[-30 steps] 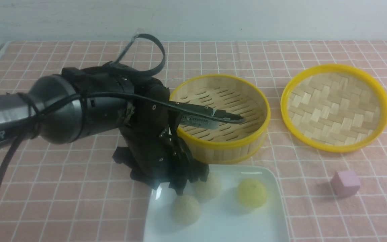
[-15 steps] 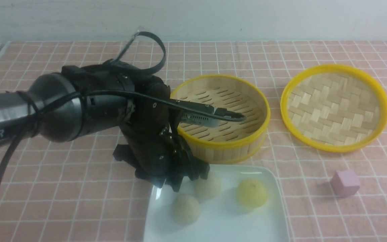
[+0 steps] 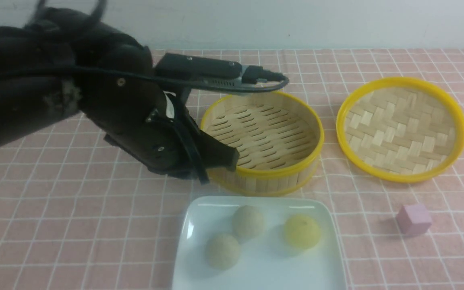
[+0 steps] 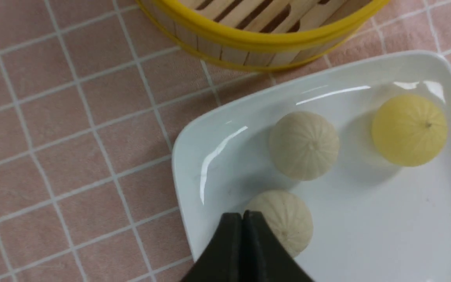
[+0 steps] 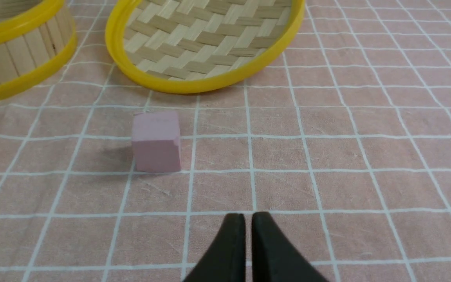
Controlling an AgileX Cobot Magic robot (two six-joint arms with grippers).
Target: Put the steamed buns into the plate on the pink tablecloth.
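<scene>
Three steamed buns lie in the white plate [image 3: 328, 225] on the pink tablecloth [image 3: 75, 225]: two beige ones [image 3: 248, 220] [image 3: 222, 250] and a yellow one [image 3: 302, 230]. My left gripper [image 3: 232, 159] is shut and empty, raised above the plate's far left corner, beside the steamer basket. In the left wrist view its shut tips [image 4: 242, 214] hang over the near beige bun [image 4: 288, 219], with the other beige bun [image 4: 303, 145], the yellow bun [image 4: 408, 130] and the plate [image 4: 194, 164] in sight. My right gripper [image 5: 248, 215] is shut and empty over bare cloth.
An empty bamboo steamer basket [image 3: 262, 141] stands just behind the plate. Its woven lid [image 3: 401, 129] lies to the right. A small pink cube [image 3: 413, 218] sits right of the plate, and shows in the right wrist view [image 5: 156, 141] ahead of my right gripper.
My left arm has lifted up and back off the plate. Its gripper, low beside the far beige bun before, now hangs well above it. The buns have not moved.
</scene>
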